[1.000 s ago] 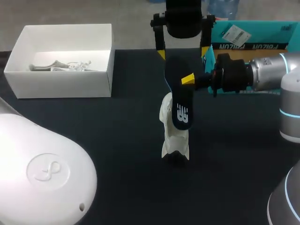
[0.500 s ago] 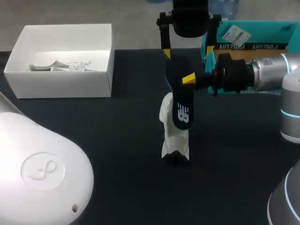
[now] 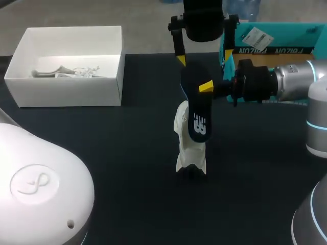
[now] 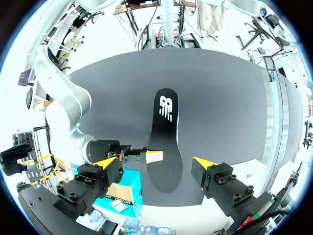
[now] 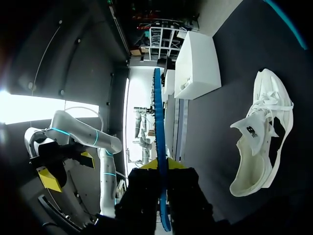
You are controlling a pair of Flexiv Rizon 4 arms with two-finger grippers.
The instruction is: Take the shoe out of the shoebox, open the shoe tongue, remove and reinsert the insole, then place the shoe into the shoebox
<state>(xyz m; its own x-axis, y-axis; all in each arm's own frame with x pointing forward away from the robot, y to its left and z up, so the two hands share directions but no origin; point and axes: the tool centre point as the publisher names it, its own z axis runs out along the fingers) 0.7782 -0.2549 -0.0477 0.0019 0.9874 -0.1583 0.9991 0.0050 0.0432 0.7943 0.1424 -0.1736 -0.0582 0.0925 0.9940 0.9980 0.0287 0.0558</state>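
A dark insole (image 3: 198, 120) with a white logo hangs tilted over the table, and my right gripper (image 3: 203, 88) is shut on its edge near the middle. Seen from the right wrist, the insole (image 5: 159, 142) is edge-on between the shut fingers of the right gripper (image 5: 163, 164). My left gripper (image 3: 202, 57) hovers open above the insole's upper end. From the left wrist, the insole (image 4: 165, 142) lies between the wide-apart fingers of my left gripper (image 4: 155, 162), untouched. The white shoe (image 3: 190, 148) lies on the black table under the insole's lower end, its opening showing in the right wrist view (image 5: 264, 132).
A white open box (image 3: 66, 66) with a few pale scraps inside stands at the back left. The teal shoebox (image 3: 276, 43) sits at the back right, behind my right arm. My left arm's large white housing (image 3: 41, 189) fills the front left.
My left gripper has edged slightly to the right above the insole. The left arm's white housing has slid left. Insole, shoe and right gripper stay put.
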